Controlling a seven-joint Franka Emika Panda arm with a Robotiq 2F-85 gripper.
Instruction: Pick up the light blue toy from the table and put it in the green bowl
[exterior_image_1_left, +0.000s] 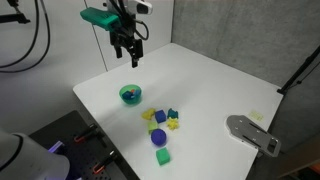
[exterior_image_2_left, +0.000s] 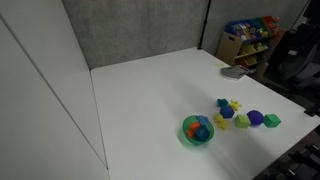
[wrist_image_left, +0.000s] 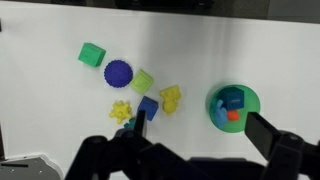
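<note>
The green bowl (wrist_image_left: 251, 96) stands on the white table, also seen in both exterior views (exterior_image_1_left: 123, 95) (exterior_image_2_left: 186, 131). The light blue toy (wrist_image_left: 220, 111) lies inside it, beside a darker blue block (wrist_image_left: 235, 97) and a small orange piece (wrist_image_left: 233, 116). My gripper (wrist_image_left: 200, 128) is open and empty. In an exterior view it (exterior_image_1_left: 128, 52) hangs well above the bowl. In the wrist view one finger is left of the bowl and the other is at its lower right.
Loose toys lie beside the bowl: a green block (wrist_image_left: 92, 53), a purple ball (wrist_image_left: 118, 72), a pale green block (wrist_image_left: 143, 80), two yellow pieces (wrist_image_left: 171, 97) and a dark blue block (wrist_image_left: 149, 106). A grey object (exterior_image_1_left: 250, 133) lies near one table edge.
</note>
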